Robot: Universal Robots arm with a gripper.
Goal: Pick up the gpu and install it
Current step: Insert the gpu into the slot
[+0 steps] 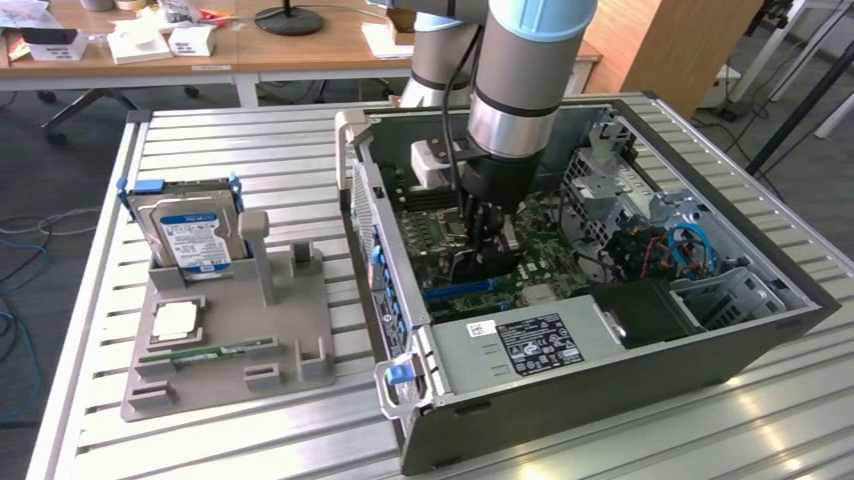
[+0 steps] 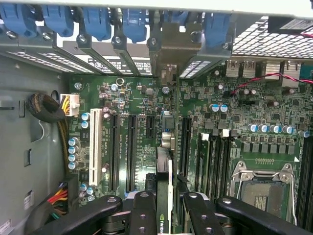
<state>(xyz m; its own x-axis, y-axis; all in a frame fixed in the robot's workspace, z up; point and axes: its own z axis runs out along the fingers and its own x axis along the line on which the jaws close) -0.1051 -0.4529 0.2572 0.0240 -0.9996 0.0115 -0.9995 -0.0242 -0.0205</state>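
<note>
The gpu [image 2: 164, 188], a thin dark card with a green logo on its edge, stands on edge between my fingers. My gripper [image 2: 164, 218] is shut on it, one black finger [image 2: 142, 213] on each side. The card runs from my fingers toward the rear slot bracket [image 2: 172, 46] of the case, over the green motherboard [image 2: 244, 107] and beside the long black expansion slots [image 2: 113, 147]. I cannot tell whether it is seated in a slot. In the exterior view my gripper [image 1: 486, 240] reaches straight down into the open computer case [image 1: 747, 330], with the gpu [image 1: 483, 268] low over the board.
A grey holder [image 1: 287, 330] lies at the exterior view's left with a blue-labelled hard drive [image 1: 191, 232], a processor [image 1: 175, 322] and a green memory stick [image 1: 214, 350]. Inside the case are the power supply [image 1: 534, 345], the empty processor socket [image 2: 261, 188], cable bundles [image 2: 49, 112] and blue slot latches [image 2: 98, 19].
</note>
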